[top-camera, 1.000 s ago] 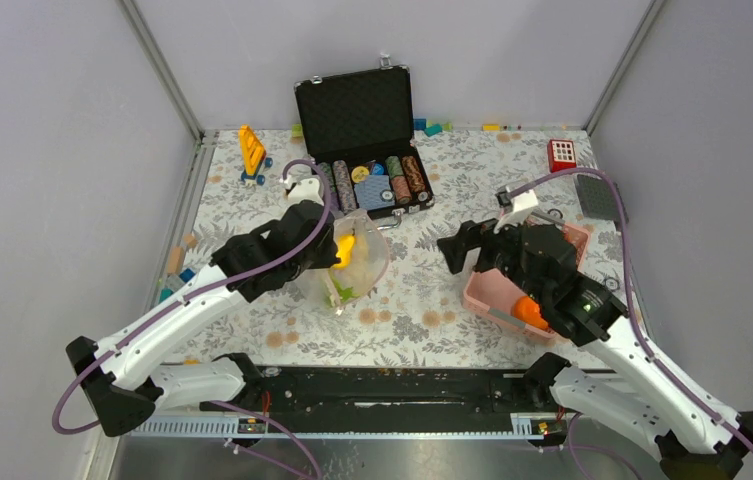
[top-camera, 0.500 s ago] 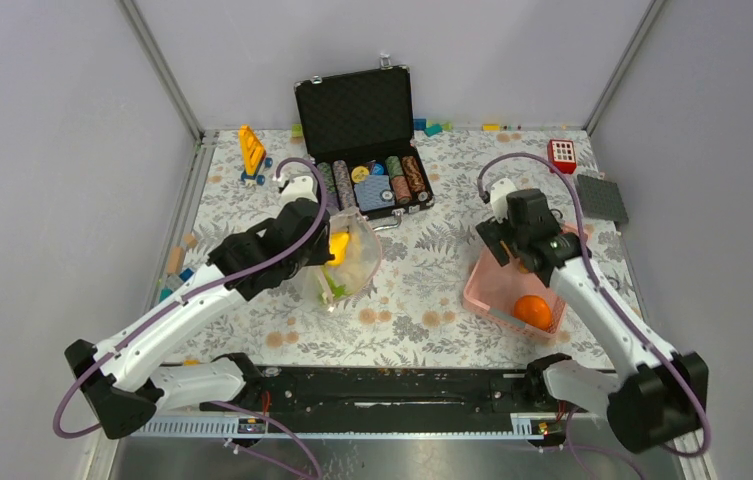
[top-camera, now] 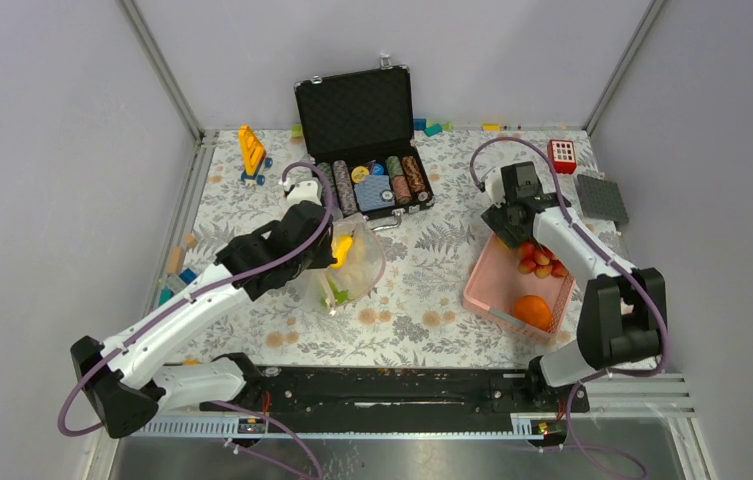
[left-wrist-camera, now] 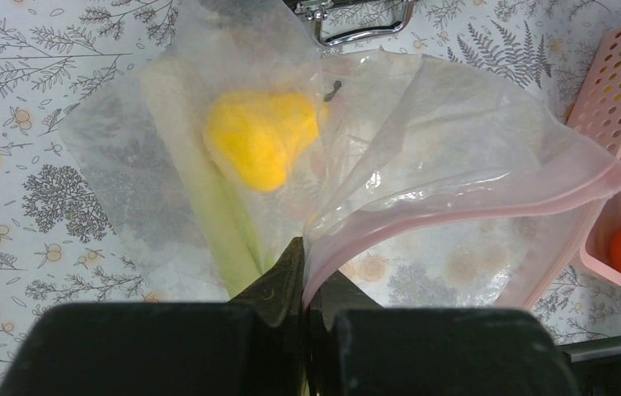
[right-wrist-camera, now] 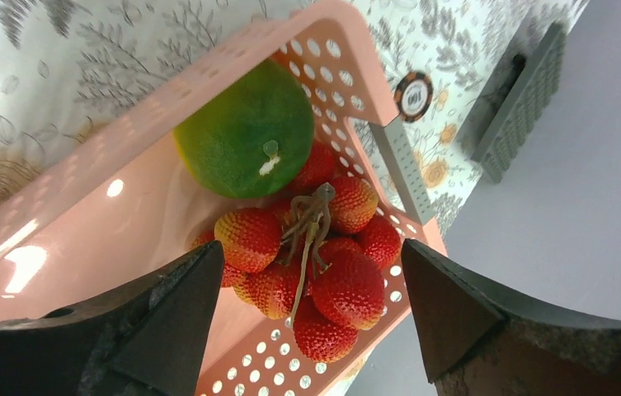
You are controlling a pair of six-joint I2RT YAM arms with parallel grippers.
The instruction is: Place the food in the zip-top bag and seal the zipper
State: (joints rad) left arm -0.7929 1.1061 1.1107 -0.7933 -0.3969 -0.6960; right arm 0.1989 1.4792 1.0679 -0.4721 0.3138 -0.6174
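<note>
Left fingers (left-wrist-camera: 278,285) clamp the zipper (left-wrist-camera: 463,206); right fingers (right-wrist-camera: 171,309) spread above red cluster (right-wrist-camera: 315,264), arm (top-camera: 577,250) outstretched

You have no legible text in view. The poker chip (right-wrist-camera: 412,95) just past the right gripper (right-wrist-camera: 311,247) bears a centre mark too blurred to read.

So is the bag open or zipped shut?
Open: on the bag the pink zipper gapes apart, with yellow bell pepper and celery inside.
</note>
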